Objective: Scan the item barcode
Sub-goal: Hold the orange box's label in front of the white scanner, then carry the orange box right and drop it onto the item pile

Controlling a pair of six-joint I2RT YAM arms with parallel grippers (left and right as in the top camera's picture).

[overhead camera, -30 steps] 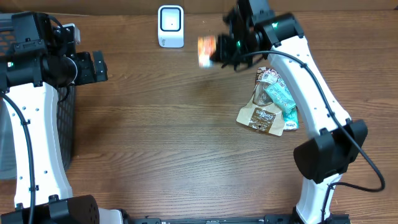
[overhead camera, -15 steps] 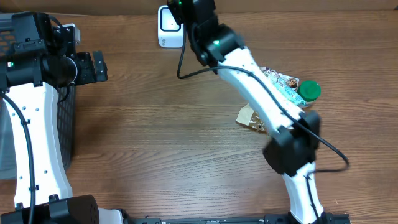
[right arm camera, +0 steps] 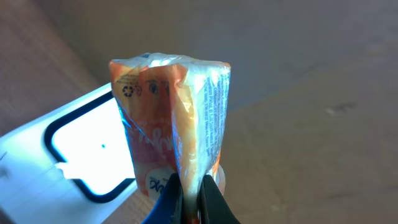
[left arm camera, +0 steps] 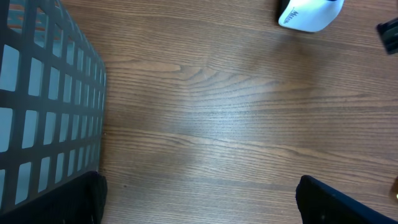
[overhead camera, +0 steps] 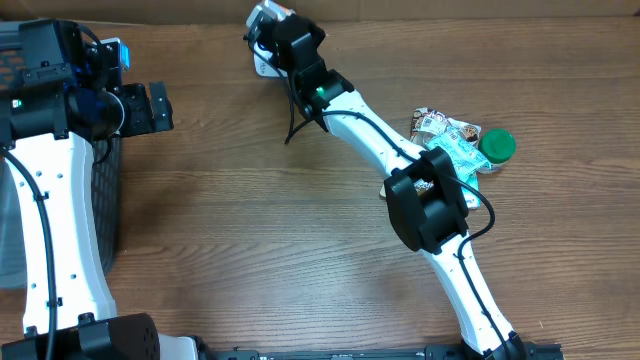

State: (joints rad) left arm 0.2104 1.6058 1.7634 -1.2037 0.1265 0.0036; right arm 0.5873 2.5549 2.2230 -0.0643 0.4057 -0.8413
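1. Your right gripper [right arm camera: 189,194] pinched the orange packet [right arm camera: 171,124] by its lower edge. Within the second you had swung it from right of the scanner [right arm camera: 68,146] to directly before it.
2. Your left gripper [left arm camera: 199,202] stayed spread wide beside the basket [left arm camera: 43,99], holding nothing.
3. A snack pile [overhead camera: 450,150] and a green round lid [overhead camera: 497,145] lay by your right arm's elbow.
4. The packet stood upright above the fingertips, with the scanner just behind.

At 12 o'clock overhead, your right arm [overhead camera: 370,135] covers most of the scanner [overhead camera: 261,66]; print on the orange packet [right arm camera: 168,118] is too blurred to read
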